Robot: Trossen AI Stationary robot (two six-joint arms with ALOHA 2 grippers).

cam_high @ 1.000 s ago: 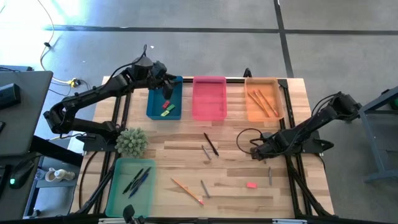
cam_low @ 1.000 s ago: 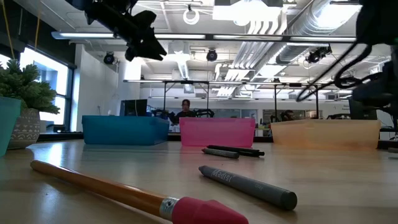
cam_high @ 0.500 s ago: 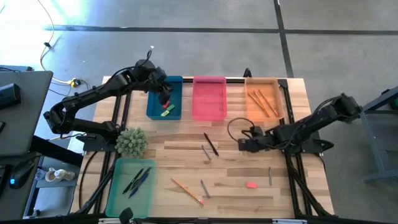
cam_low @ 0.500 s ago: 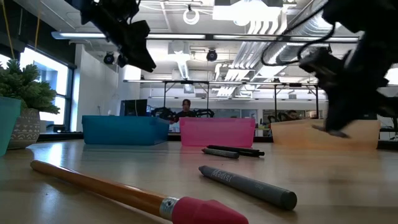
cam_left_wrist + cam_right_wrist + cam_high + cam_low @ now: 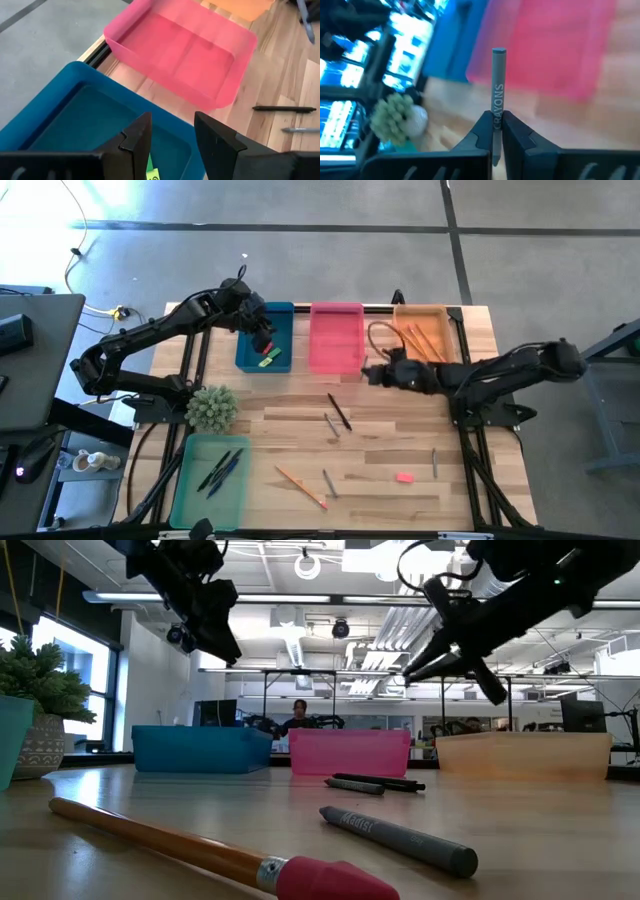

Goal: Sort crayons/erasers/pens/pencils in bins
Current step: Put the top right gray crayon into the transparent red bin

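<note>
1. We saw the right claw (image 5: 496, 131) clamped on a grey crayon (image 5: 498, 90), held above the desk (image 5: 400, 435) just right of the pink bin (image 5: 336, 338).
2. The left claw (image 5: 170, 142) hung with fingers apart over the blue bin (image 5: 280, 330), where erasers (image 5: 268, 358) lay.

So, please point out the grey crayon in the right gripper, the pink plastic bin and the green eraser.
grey crayon (image 5: 498, 87), right wrist view, printed shaft.
pink plastic bin (image 5: 336, 339), high view, floor.
green eraser (image 5: 267, 361), high view, centre.
</note>
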